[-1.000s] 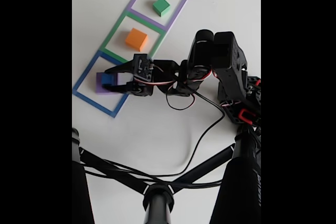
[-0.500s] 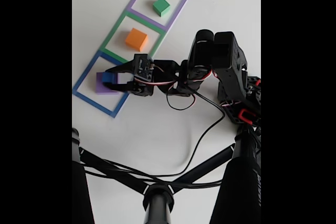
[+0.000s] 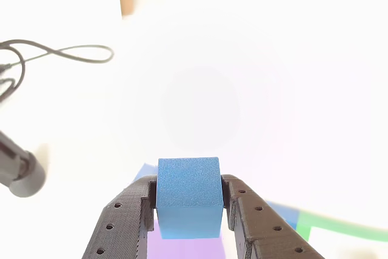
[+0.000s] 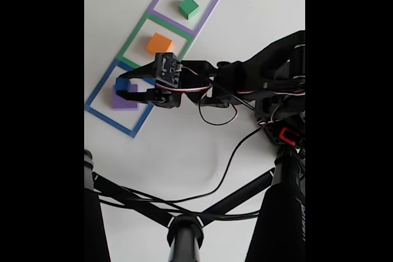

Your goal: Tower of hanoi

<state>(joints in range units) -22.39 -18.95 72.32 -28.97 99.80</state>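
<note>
My gripper point(image 3: 188, 205) is shut on the small blue cube point(image 3: 188, 195), one black finger pressed to each side. Beneath the cube, the flat purple slab point(image 3: 182, 248) shows at the bottom edge of the other view. In the fixed view the gripper point(image 4: 123, 86) holds the blue cube point(image 4: 121, 83) just above the purple slab point(image 4: 124, 100), which lies inside the blue square outline point(image 4: 98, 110). The orange block point(image 4: 159, 44) sits alone in the green outline point(image 4: 136, 42), up and to the right of the gripper.
A green cube point(image 4: 188, 7) rests in the purple outline point(image 4: 207, 9) at the top. A black cable point(image 4: 230, 164) loops over the white table below the arm. Black stand tubes point(image 4: 184, 225) cross the lower part of the fixed view. A cable loop point(image 3: 73, 54) lies at far left.
The arm has stretched forward and its wrist has risen. The blue cube, held in the fingers, has come up off the purple slab, which now shows more of its top.
</note>
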